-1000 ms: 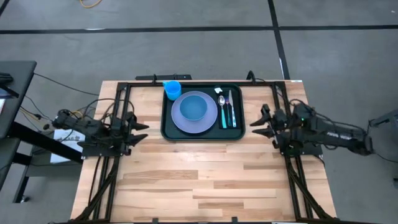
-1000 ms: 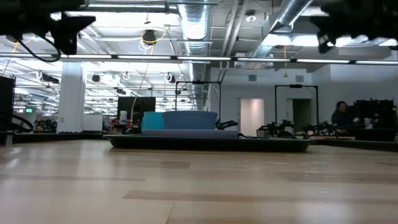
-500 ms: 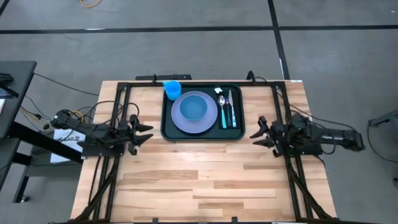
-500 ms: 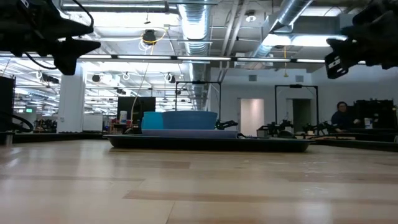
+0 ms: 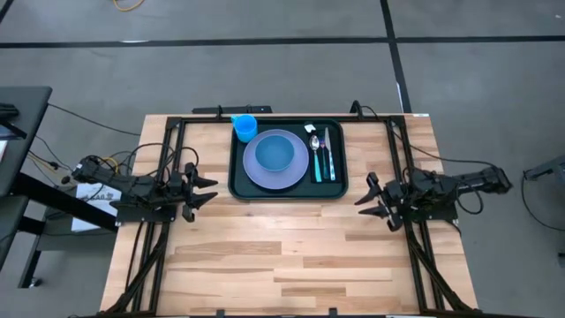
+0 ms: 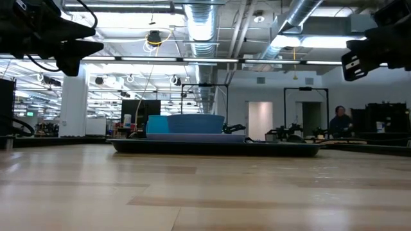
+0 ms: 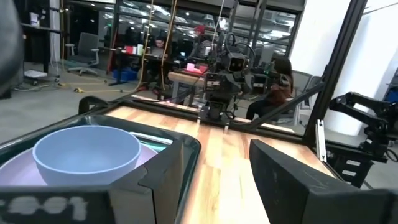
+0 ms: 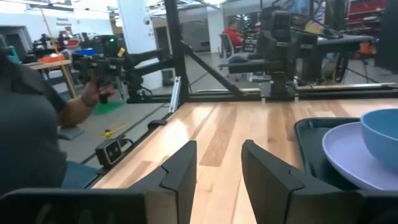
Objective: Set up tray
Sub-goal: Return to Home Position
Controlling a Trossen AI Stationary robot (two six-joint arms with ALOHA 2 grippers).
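Note:
The dark tray (image 5: 239, 181) lies at the table's far middle. On it sit a lavender plate (image 5: 300, 168) with a blue bowl (image 5: 275, 152), a blue cup (image 5: 244, 127) at its far left corner, and cutlery (image 5: 324, 155) on a black napkin at its right. My left gripper (image 5: 205, 188) hovers open to the left of the tray, pointing level at it. To the right of the tray's near corner, my right gripper (image 5: 366, 199) is also open and level. Both hang above the table, as the low view shows, left gripper (image 6: 80, 54) and right gripper (image 6: 353, 64).
Black frame rails (image 5: 168, 150) run along the table's left and right sides and its far edge. Bare wood (image 5: 282, 256) fills the table's near half. Beyond the table, a person (image 6: 338, 119) sits far back in the room.
My right gripper has swung toward the table's near edge and sunk lower, still open. My left gripper has come down a little beside the tray. Nothing on the tray has moved.

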